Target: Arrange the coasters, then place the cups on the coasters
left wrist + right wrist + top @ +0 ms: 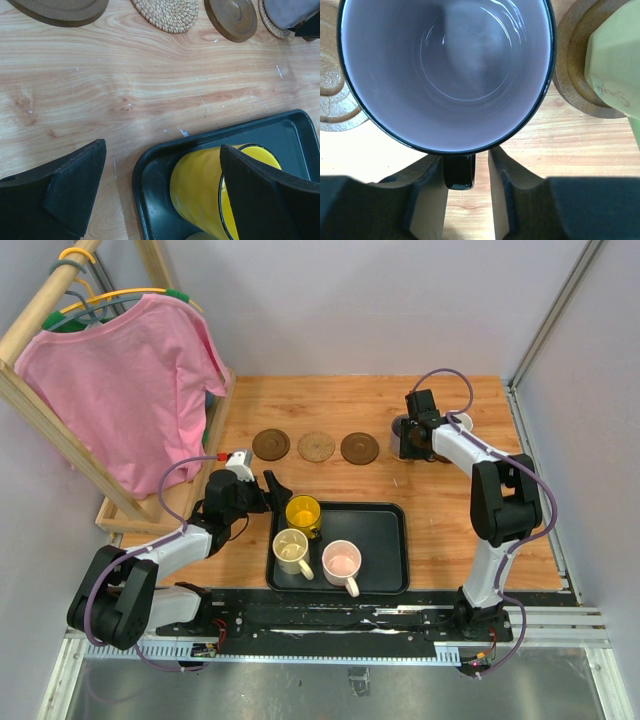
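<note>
Three brown coasters lie bare in a row, dark, woven tan and dark. The purple-grey cup stands on a woven coaster. My right gripper is open around its black handle: the left finger touches it, the right finger stands off. Beside it, the pale green cup sits on a dark coaster. My left gripper is open at the tray's far-left corner, one finger over the yellow cup. The cream cup and pink cup stand in the tray.
The black tray lies at the near middle of the wooden table. A wooden rack with a pink shirt on a hanger stands at the far left. Grey walls close the back and the right side.
</note>
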